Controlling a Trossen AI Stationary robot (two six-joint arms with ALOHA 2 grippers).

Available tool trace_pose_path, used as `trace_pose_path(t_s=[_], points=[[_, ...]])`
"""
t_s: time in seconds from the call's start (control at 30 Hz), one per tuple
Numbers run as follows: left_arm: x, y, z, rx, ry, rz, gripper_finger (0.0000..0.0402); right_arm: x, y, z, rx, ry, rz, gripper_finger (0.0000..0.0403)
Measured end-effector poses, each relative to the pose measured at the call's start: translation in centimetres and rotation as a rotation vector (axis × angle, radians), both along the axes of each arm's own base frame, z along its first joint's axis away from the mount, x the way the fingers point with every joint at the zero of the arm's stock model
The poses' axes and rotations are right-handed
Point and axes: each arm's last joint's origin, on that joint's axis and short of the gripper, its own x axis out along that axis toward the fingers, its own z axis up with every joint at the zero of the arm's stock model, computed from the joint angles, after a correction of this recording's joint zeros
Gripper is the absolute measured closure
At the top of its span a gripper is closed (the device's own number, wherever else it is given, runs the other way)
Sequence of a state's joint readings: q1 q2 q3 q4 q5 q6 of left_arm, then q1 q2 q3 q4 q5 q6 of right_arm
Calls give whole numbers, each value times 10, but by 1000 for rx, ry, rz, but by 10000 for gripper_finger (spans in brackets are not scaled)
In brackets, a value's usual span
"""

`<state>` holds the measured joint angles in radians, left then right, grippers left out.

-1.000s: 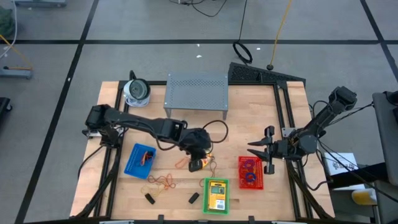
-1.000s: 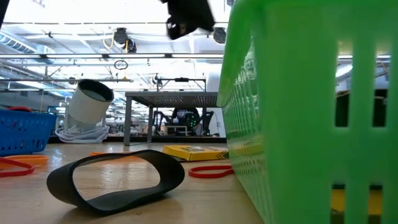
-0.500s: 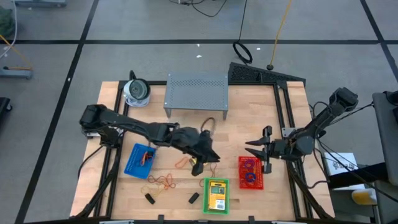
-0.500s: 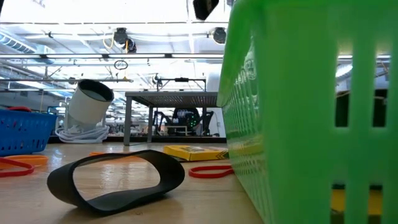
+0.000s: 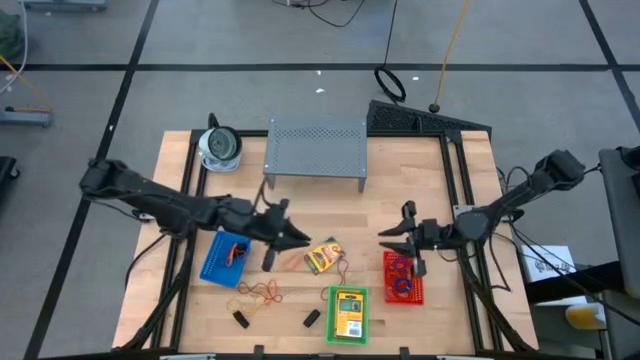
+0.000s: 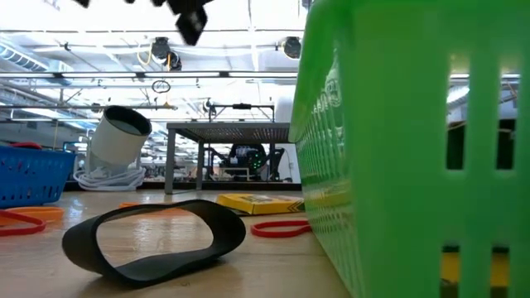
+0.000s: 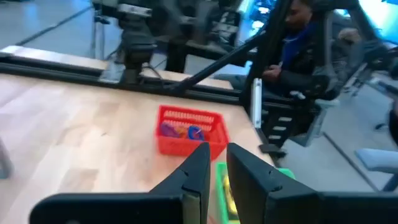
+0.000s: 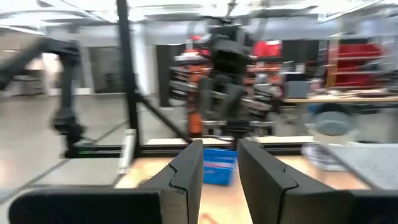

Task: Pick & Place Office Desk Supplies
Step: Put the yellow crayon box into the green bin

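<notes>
Left gripper (image 5: 283, 238) withdrawn from crayon box (image 5: 321, 257), jaws a narrow gap apart, empty. Box just right, long axis diagonal. Right gripper (image 5: 400, 240) farther, parted, empty.

Low view: green basket (image 6: 414, 149) cut off at the right edge. Blue basket (image 5: 224, 258) contents possibly rubber bands, too small to tell.

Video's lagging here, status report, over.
Left tool open, empty, near blue plastic basket. Right tool open, empty, by red plastic basket. Yellow-orange crayon box lies free on table.
</notes>
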<state>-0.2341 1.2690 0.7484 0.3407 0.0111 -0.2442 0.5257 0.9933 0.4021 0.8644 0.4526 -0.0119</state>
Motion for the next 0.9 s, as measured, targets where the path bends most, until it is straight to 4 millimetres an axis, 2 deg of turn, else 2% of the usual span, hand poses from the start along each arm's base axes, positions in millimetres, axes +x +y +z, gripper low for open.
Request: trace_pose_path(t_s=[0.17,0.3,0.47,0.6,0.9], points=[[-26,-7,-17,16,-17,16,341,24,5,9,-6,16,27,314],[-51,-10,-25,6,-107,7,341,50,8,15,-58,103,-13,314],[-74,-8,-40,8,-122,-2,341,80,6,19,-111,212,7,314],[-81,-7,-43,34,-135,-10,341,92,-1,19,-115,218,79,314],[-81,-5,-43,97,-147,-9,341,98,-19,10,-87,313,112,314]])
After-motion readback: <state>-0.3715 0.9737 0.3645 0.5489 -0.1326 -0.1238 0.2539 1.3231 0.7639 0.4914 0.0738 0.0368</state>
